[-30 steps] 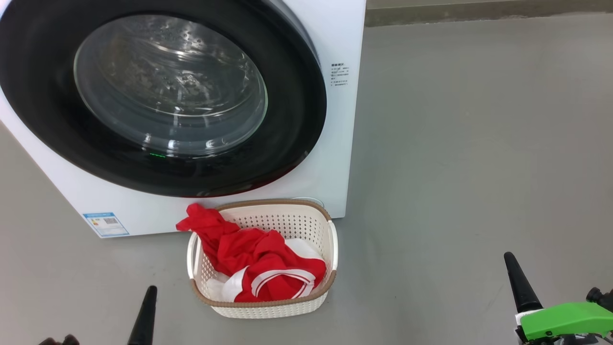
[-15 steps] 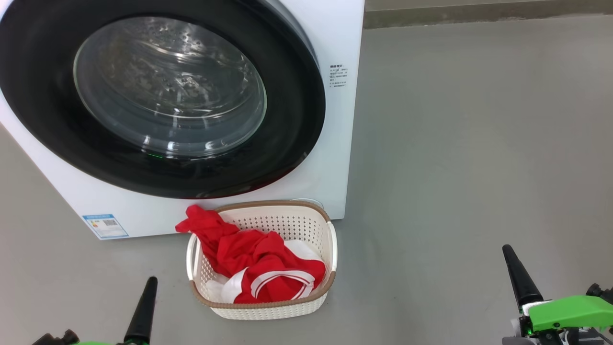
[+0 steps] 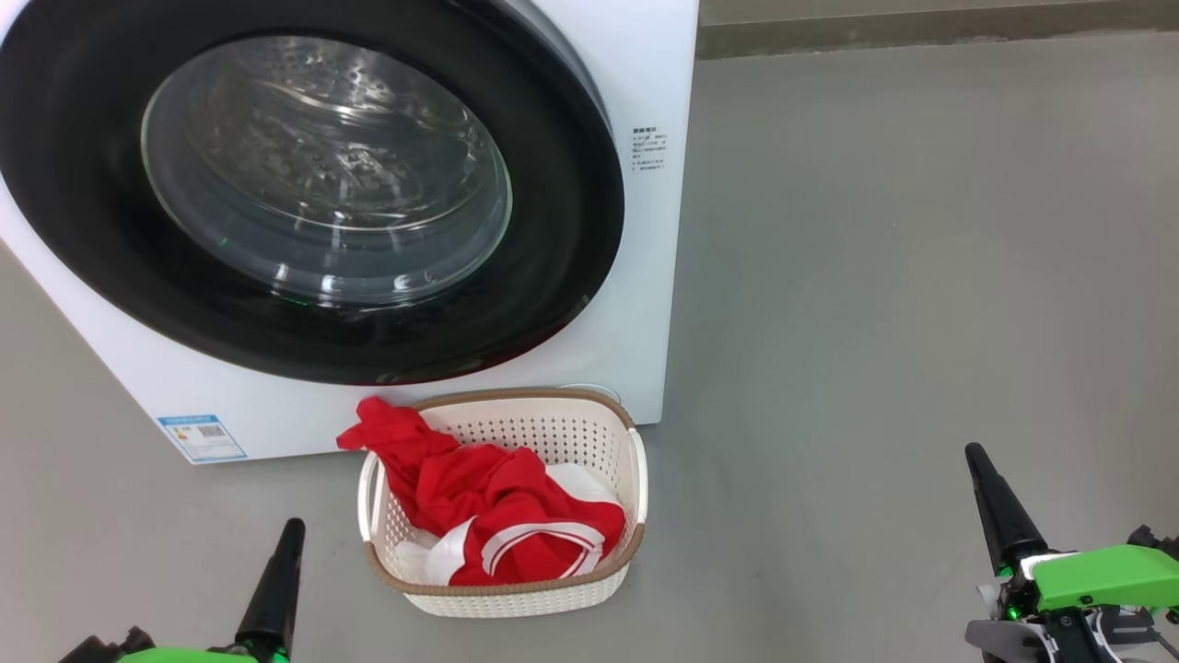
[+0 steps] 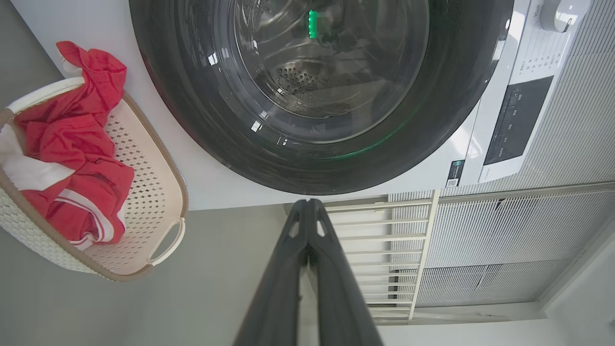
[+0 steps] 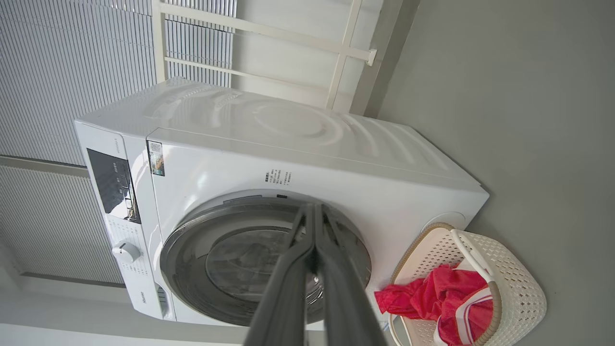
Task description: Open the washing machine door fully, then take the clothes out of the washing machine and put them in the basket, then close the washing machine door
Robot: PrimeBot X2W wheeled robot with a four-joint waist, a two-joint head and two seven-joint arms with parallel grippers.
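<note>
The white washing machine (image 3: pixel 649 276) fills the upper left of the head view. Its round black-rimmed door (image 3: pixel 110 258) with the glass window lies flat against the front. The cream basket (image 3: pixel 636 479) stands on the floor just before the machine, with the red and white clothes (image 3: pixel 488 506) heaped in it and one red end draped over its left rim. My left gripper (image 3: pixel 293 527) is shut at the lower left, empty, left of the basket. My right gripper (image 3: pixel 972 451) is shut at the lower right, empty, well right of the basket. In the wrist views the left gripper (image 4: pixel 307 203) and the right gripper (image 5: pixel 314 206) each show fingers pressed together.
Grey floor (image 3: pixel 875 276) spreads wide to the right of the machine. A wall base (image 3: pixel 921 23) runs along the far edge. White slatted panels and a railing (image 4: pixel 423 240) stand behind the machine. The control panel with a knob (image 5: pixel 126 251) is at the machine's top.
Both grippers have risen a little in the head view, the right one more. The basket, clothes and door have stayed put.
</note>
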